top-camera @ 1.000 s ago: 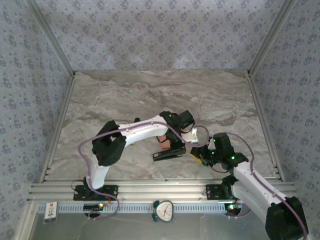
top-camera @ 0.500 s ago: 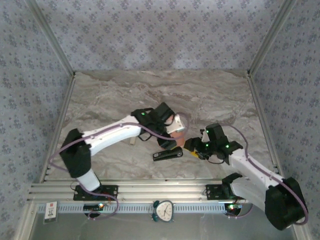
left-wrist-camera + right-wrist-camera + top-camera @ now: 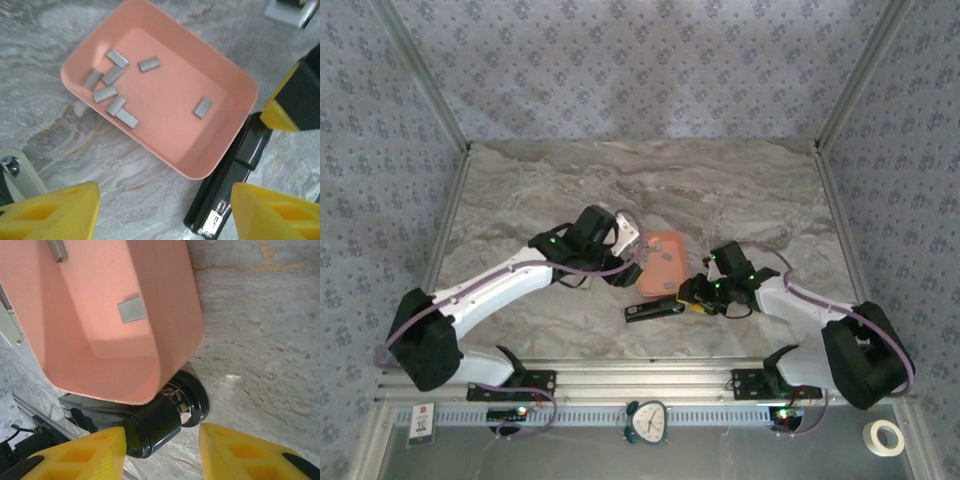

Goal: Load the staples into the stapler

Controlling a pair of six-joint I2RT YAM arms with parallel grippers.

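Left wrist view: left hand (image 3: 162, 215) spread wide, empty, above marble worktop (image 3: 60, 145), just left of pink tray (image 3: 170, 95). Staples (image 3: 104, 93) lie loose inside tray, most clustered at one end, one apart. Black stapler (image 3: 235, 170) lies flat on worktop along tray's near side, tray corner overlapping its end. Right wrist view: right hand (image 3: 160, 450) spread, empty, at stapler's right end, tray just beyond.
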